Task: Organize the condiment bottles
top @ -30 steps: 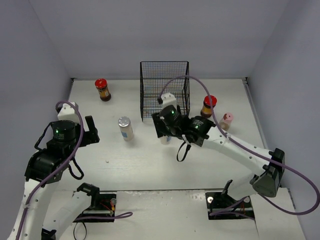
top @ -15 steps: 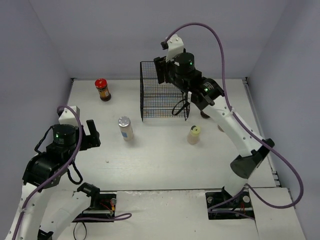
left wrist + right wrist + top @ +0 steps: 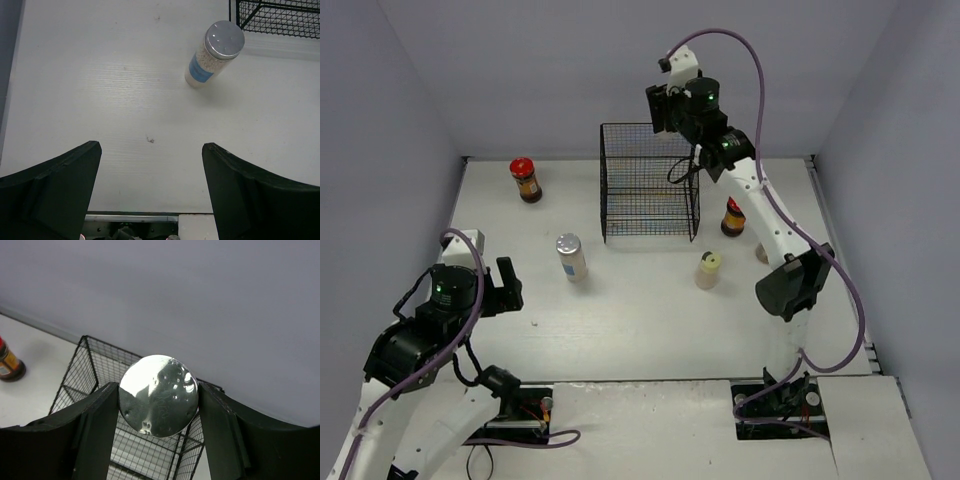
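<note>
White bench (image 3: 640, 300), black mesh basket (image 3: 650, 185) at upper centre.
Right fingers (image 3: 97, 425) hold silver-capped bottle (image 3: 158, 395) by its sides, likely stiff and slippery; left fingers (image 3: 55, 185) open.

Black wire mesh basket (image 3: 650, 190) standing upright at the far middle of the white table (image 3: 620, 330), open side up, its back just off the far wall (image 3: 570, 70). From the left wrist view only its near left corner (image 3: 280, 17) pokes in at the top right, casting a soft shadow on the tabletop (image 3: 100, 75). From high on the right we look down into the mesh (image 3: 75, 382), grey wall (image 3: 200, 290) behind it. One tiny dark speck (image 3: 533, 322) on the near left of the table, sharper up close (image 3: 149, 140). Plain grey walls on the left (image 3: 370, 150) and right (image 3: 900, 150)
</note>
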Robot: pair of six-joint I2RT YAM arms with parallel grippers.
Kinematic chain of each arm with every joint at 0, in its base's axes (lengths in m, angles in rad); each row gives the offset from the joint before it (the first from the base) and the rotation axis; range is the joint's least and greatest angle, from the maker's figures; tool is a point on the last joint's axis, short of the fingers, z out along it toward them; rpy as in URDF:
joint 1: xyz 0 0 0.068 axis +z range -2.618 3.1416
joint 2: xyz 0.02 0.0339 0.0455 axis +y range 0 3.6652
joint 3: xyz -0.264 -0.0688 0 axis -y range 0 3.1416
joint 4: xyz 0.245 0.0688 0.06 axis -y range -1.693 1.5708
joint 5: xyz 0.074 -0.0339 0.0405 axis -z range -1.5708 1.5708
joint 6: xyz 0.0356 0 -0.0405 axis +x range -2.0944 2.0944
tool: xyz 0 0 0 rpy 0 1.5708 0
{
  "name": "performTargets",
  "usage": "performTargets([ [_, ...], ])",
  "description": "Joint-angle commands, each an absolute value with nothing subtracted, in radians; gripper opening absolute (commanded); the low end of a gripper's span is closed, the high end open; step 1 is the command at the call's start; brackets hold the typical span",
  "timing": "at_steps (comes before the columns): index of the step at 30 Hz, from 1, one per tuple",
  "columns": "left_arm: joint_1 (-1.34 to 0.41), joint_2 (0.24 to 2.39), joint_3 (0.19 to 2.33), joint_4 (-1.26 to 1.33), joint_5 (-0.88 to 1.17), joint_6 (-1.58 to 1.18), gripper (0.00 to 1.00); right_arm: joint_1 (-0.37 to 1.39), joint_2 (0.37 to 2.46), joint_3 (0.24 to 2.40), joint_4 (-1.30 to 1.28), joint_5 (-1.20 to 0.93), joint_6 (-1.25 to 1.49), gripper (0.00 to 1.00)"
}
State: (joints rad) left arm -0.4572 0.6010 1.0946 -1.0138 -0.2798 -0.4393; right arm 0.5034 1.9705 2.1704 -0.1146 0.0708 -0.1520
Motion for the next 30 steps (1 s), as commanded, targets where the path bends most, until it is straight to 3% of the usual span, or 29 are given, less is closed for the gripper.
performTargets([
  [1,-0.460,0.611,1.103,-1.000,-0.322,-0.479,0.83,0.443,1.968,2.252,0.090,-0.024,-0.146,0.00],
  [23,-0.460,0.678,1.094,-0.985,-0.367,-0.499,0.83,0.342,2.071,2.075,0.132,-0.123,-0.022,0.00],
  [30,-0.460,0.704,1.097,-0.976,-0.367,-0.486,0.83,0.339,2.089,2.152,-0.027,-0.123,0.055,0.00],
])
